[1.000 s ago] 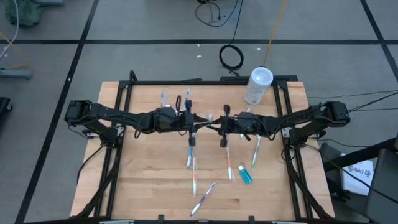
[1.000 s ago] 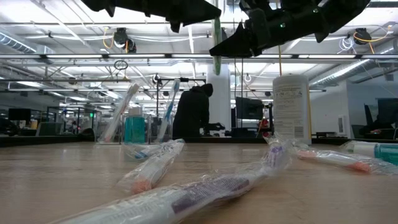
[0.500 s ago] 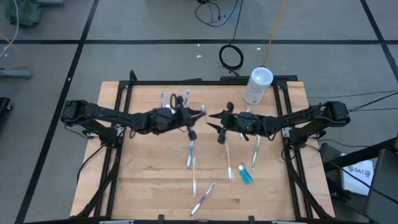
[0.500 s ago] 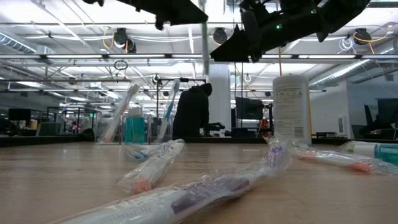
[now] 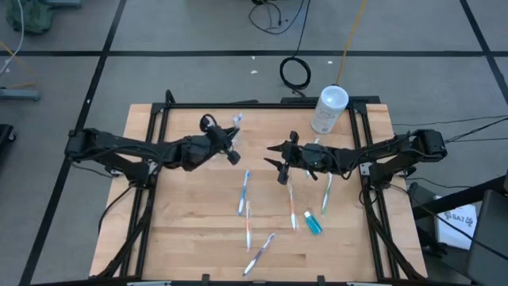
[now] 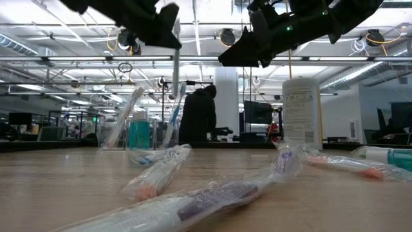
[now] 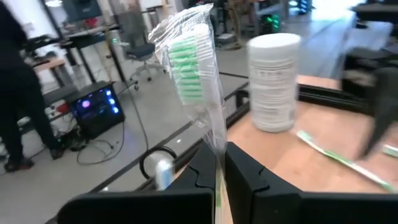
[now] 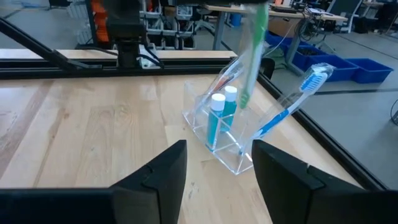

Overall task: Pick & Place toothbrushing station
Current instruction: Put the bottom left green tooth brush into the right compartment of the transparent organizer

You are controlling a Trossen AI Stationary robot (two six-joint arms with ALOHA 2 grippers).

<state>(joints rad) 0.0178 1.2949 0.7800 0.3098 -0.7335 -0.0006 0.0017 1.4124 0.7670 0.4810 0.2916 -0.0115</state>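
Note:
The toothbrushing station [image 8: 217,140] is a small clear plastic holder on the table's far left part. It holds two teal tubes and a blue toothbrush, and it also shows in the low view [image 6: 138,138]. My left gripper [image 5: 231,151] is shut on a green-bristled toothbrush in clear wrap [image 7: 194,68]. It holds the brush in the air just above the station. My right gripper [image 5: 276,159] hovers open and empty near the table's middle. My left gripper pinches the wrapped toothbrush's handle [image 7: 217,146] between its two fingers. The brush stands upright across the fingertips, sticking out above and below them. In the low view the brush's handle end points down below the gripper, lifted clear over the station. The bristle head is at the upper end.
A white canister [image 5: 329,110] stands at the far right. Several wrapped toothbrushes [image 5: 245,199] and a teal tube [image 5: 313,223] lie loose on the table's near half. A person [image 6: 198,116] stands in the room beyond.
My left gripper has drawn away from my right gripper, carrying the wrapped toothbrush toward the table's far left, over the station. The brush has stayed clear of the table, its handle end pointing down. My right gripper has stayed near the table's middle.

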